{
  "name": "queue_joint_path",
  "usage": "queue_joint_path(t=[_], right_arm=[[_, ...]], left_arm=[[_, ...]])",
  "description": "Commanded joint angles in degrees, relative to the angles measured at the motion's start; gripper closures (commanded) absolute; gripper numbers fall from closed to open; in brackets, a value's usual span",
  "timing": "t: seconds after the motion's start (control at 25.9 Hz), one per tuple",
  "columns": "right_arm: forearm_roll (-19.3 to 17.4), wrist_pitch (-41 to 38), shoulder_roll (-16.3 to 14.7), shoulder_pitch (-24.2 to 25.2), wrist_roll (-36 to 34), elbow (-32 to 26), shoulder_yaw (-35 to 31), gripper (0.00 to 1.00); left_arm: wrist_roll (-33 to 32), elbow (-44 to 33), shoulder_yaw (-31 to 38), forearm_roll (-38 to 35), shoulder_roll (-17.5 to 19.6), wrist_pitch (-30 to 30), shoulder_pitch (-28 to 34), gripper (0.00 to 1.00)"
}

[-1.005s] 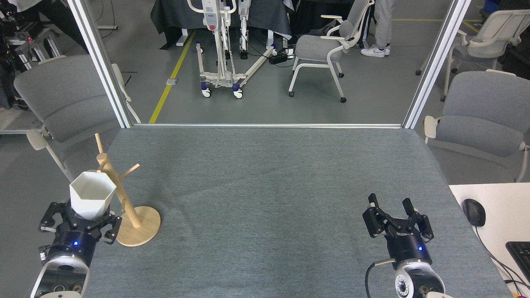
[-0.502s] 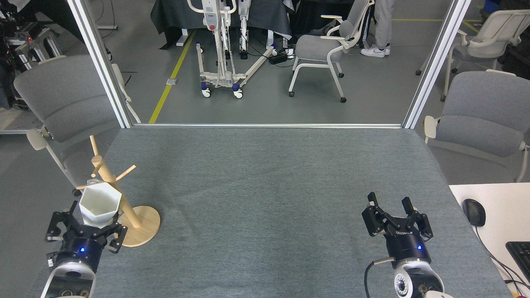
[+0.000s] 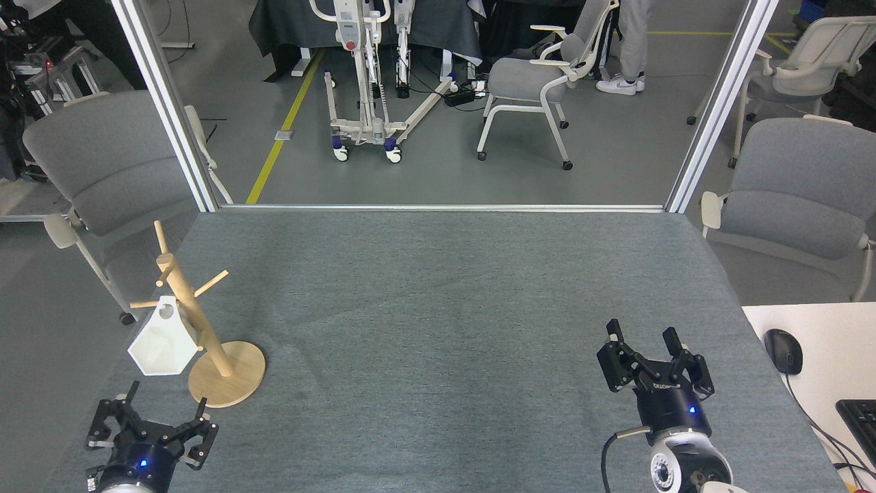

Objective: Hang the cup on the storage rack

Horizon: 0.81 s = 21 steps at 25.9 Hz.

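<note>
The white six-sided cup [image 3: 165, 340] hangs tilted from a lower peg of the wooden storage rack [image 3: 202, 333], mouth turned down and left. The rack stands on its round disc base near the table's left edge. My left gripper [image 3: 150, 419] is open below the cup, apart from it, with nothing between its fingers. My right gripper [image 3: 647, 349] is open and empty near the front right of the table.
The grey felt table [image 3: 445, 308] ends close to the left of the rack. A white desk [image 3: 814, 356] with a mouse [image 3: 782, 350] and a keyboard [image 3: 862, 418] adjoins at the right. Grey chairs stand beyond both side edges, and metal frame posts rise at the far corners.
My left gripper let go of the cup and drew back toward the front edge. The cup tipped over and now hangs on the rack's peg. The right arm stayed still.
</note>
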Motion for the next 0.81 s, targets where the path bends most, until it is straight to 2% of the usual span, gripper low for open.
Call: queue_joint_path(t=[0.0, 0.08, 0.19, 0.23, 0.35, 0.43, 0.58, 0.77], right_arm=[[0.0, 0.1, -0.1, 0.0, 0.1, 0.1, 0.0, 0.00], [0.0, 0.1, 0.0, 0.0, 0.1, 0.1, 0.0, 0.00], [0.0, 0.0, 0.1, 0.0, 0.2, 0.1, 0.0, 0.00], [0.0, 0.0, 0.1, 0.0, 0.1, 0.1, 0.0, 0.00], [0.0, 0.0, 0.2, 0.0, 0.1, 0.1, 0.0, 0.00], [0.0, 0.0, 0.2, 0.0, 0.1, 0.1, 0.0, 0.00], [0.0, 0.0, 0.2, 0.0, 0.1, 0.1, 0.1, 0.00], [0.0, 0.0, 0.5, 0.0, 0.1, 0.1, 0.0, 0.00]], left_arm=[[3.2, 0.6, -0.6, 0.3, -2.9, -0.1, 1.3, 0.02], [4.8, 0.3, -2.7, 0.3, -6.2, -0.1, 1.2, 0.02], [5.0, 0.2, -6.7, 0.9, -13.3, -0.1, -1.3, 0.02], [5.0, 0.3, -8.4, 2.0, -14.2, 0.2, -2.5, 0.02], [4.2, 0.4, -16.0, 12.8, -14.2, 1.0, -6.3, 0.02], [4.0, 0.4, -19.5, 20.6, -14.3, 3.6, -10.0, 0.02], [1.7, 2.4, -23.7, 21.8, -14.5, 11.2, -14.7, 0.02], [1.8, 2.3, -24.7, 22.0, -14.2, 11.7, -12.9, 0.02]])
